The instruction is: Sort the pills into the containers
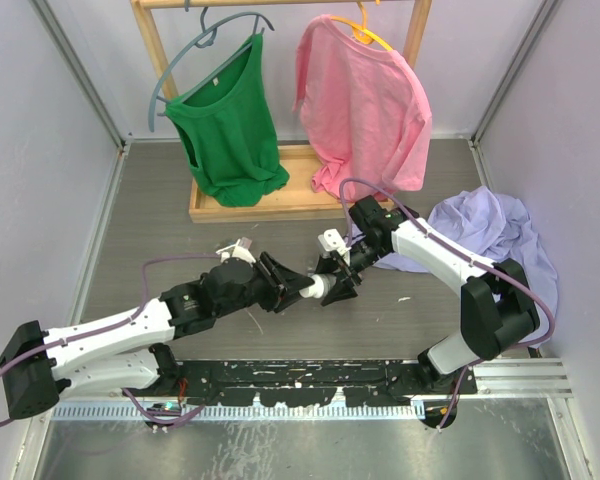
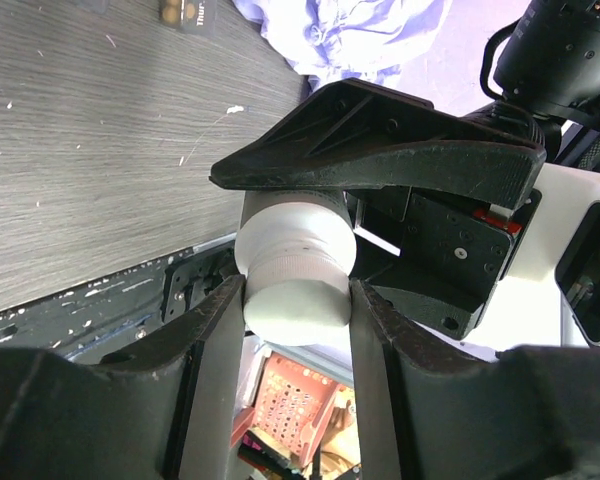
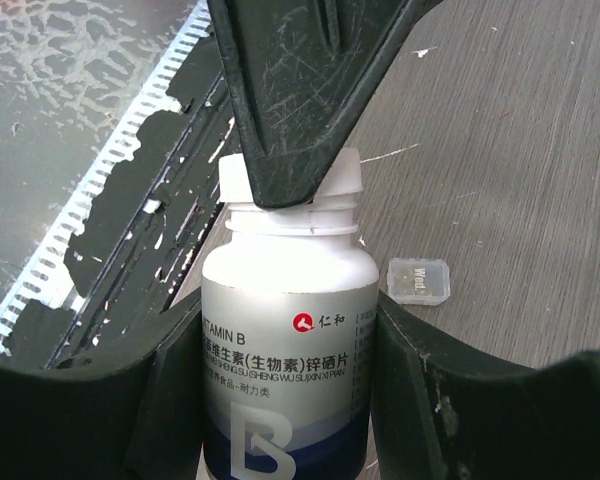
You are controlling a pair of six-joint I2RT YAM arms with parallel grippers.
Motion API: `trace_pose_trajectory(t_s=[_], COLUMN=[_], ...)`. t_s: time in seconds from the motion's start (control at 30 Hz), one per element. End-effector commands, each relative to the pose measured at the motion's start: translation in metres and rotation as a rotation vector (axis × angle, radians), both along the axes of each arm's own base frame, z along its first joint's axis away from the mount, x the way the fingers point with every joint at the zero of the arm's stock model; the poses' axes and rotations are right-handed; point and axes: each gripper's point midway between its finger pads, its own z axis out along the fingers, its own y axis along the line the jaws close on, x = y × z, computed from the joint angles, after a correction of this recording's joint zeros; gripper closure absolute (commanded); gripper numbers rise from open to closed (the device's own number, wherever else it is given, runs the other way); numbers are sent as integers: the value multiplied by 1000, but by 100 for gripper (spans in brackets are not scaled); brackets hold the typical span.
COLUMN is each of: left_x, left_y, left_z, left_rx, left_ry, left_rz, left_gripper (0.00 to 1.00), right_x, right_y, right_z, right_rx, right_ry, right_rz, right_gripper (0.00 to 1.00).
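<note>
Grey wood-grain tabletop [image 1: 180, 220] is carrying the whole setup. At its far edge a wooden rack [image 1: 280, 205] is standing, with a green shirt [image 1: 230, 130] and a pink shirt [image 1: 365, 105] hanging from it on hangers. A lavender cloth [image 1: 490, 235] is lying crumpled at the right side, behind the right arm.

Both arms are reaching inward and meeting near the middle of the tabletop. A white pill bottle [image 3: 285, 340] is spanning the gap between them, its label reading "VITAMIN B".

Right hand [image 3: 290, 320] is pinching the bottle's body, one finger pressing on each side of the label.

Left hand [image 2: 295, 300] is pinching the white cap [image 2: 295, 310], its fingers pressing on opposite sides. In the right wrist view one of those fingers is covering most of the cap. The cap is sitting on the neck, possibly not screwed fully down, since ridges are showing beneath it.

Containers are resting on the tabletop, touched by neither hand. A clear tub [image 3: 418, 280] marked "Wed." is showing just right of the bottle's shoulder in the right wrist view. A dark squarish tub [image 2: 185, 12] with pale lettering is sitting at the top edge of the left wrist view, near the lavender cloth. Both are too small to pick out from above.
</note>
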Motion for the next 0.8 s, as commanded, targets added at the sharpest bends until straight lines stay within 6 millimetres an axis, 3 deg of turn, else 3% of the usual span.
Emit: trace_pose_trajectory(t_s=[0.0,0.13,0.4,0.77], left_x=[9,9,6,4], left_y=[-5,-3,0,6], left_z=[37,35,31,24], left_rx=[-125,-117,-86,-63], left_ry=[-80,-90,-105,-115], left_rz=[22,18,3,3], left_gripper=[52,40,30,34], right_x=[-5,-5,-5,-4], right_y=[1,1,1,1], right_z=[11,12,11,11], right_rx=[26,27,25,23], right_ry=[-20,-20,-19,-18], right_rz=[14,14,13,12], right_gripper=[99,99,99,99])
